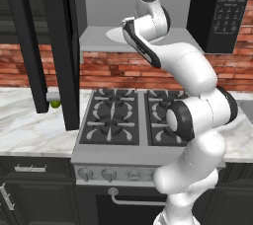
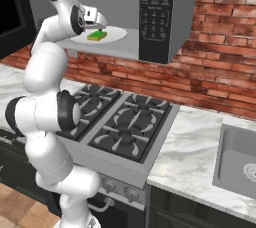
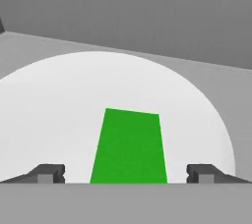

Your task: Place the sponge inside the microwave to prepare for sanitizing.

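sponge (image 3: 129, 147) on microwave (image 2: 162, 12) plate, pincer (image 3: 125, 174) spread — seemingly clear

Chunky glossy white arm (image 1: 197, 135) with rounded links and black joint rings. Dark round cap up top, black trim along the upper link.

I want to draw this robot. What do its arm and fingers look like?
The arm is glossy white, made of fat rounded tubes joined by dark grey-black rings. A round dark cap tops the upper joint. The gripper has two small dark grey blocky fingers.
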### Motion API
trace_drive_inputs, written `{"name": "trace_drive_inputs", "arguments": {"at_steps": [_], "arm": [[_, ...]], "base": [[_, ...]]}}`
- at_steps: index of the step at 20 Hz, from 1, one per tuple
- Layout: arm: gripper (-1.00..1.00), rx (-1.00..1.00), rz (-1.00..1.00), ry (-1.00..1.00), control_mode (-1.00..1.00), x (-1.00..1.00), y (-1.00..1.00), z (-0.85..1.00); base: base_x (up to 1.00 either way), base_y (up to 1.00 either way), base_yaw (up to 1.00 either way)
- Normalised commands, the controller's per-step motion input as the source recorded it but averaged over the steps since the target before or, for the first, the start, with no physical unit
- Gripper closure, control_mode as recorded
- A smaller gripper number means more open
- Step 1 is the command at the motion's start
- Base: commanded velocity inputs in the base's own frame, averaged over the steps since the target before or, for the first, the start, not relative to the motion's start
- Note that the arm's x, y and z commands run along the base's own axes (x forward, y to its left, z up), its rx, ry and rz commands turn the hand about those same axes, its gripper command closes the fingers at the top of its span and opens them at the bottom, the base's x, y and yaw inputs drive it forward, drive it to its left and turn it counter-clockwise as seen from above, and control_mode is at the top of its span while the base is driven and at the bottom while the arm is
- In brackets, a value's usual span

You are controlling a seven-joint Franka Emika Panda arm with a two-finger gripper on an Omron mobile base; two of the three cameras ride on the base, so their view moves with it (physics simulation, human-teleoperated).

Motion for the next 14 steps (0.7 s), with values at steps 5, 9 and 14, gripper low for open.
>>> {"name": "trace_drive_inputs", "arguments": {"at_steps": [5, 9, 14], "arm": [[-1.00, 0.00, -0.01, -0.01, -1.00, -0.29, 0.00, 0.38], [-1.00, 0.00, -0.01, 0.00, -1.00, -0.47, 0.00, 0.14], [-1.00, 0.00, 0.00, -0.01, -1.00, -0.74, 0.00, 0.04]], "base": [[0.00, 0.00, 0.00], [0.00, 0.00, 0.00], [0.00, 0.00, 0.00]]}}
